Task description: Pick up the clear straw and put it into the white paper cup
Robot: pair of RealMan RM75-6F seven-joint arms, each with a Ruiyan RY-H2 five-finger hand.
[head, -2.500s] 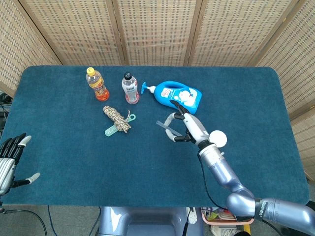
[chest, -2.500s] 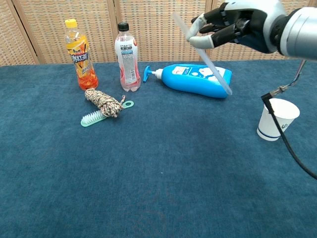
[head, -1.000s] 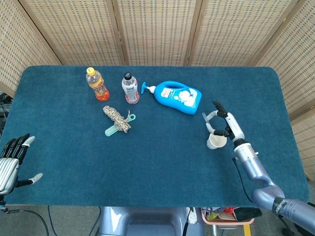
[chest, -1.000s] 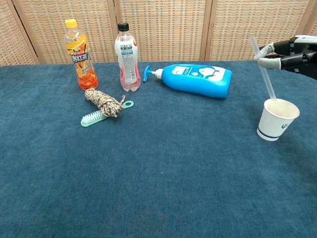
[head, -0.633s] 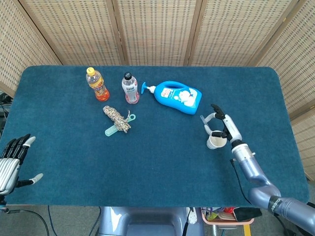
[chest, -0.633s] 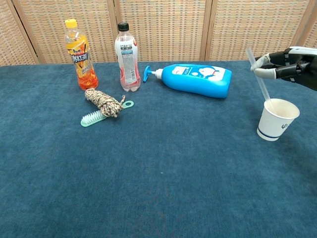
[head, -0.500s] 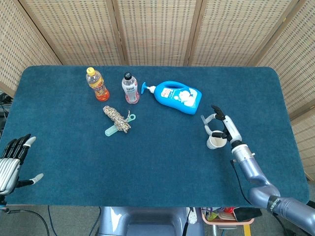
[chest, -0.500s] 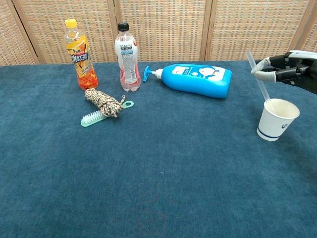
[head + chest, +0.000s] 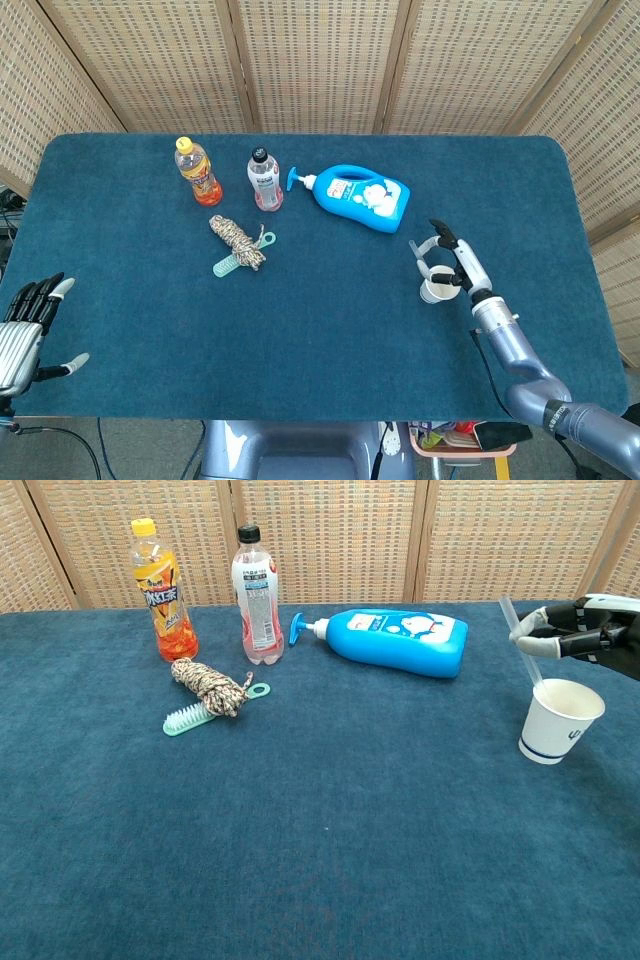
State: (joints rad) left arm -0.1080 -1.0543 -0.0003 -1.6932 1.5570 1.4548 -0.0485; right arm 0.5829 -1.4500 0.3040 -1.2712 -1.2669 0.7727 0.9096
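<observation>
Already the clear straw (image 9: 523,645) stands tilted with its lower end inside the white paper cup (image 9: 560,721), its upper part pinched in the fingertips of the right hand (image 9: 578,630), which hovers just above the cup's rim. Being thin, light plastic, the straw probably flexes a little and could slip between smooth fingertips, so a hold on the upper part, as here, looks sensible; the cup is likely light too and might tip if the straw pushes sideways on its wall. Letting go gently seems all that is left. The left hand (image 9: 25,322) hovers above the near left edge of the table, fingers apart and holding nothing. Further off on the blue cloth (image 9: 330,830) lie a blue detergent bottle (image 9: 395,640) on its side, a pink drink bottle (image 9: 256,598), an orange drink bottle (image 9: 163,592), and a bundle of rope (image 9: 208,686) lying over a green brush (image 9: 187,718). Woven screens (image 9: 320,60) close off the back.
</observation>
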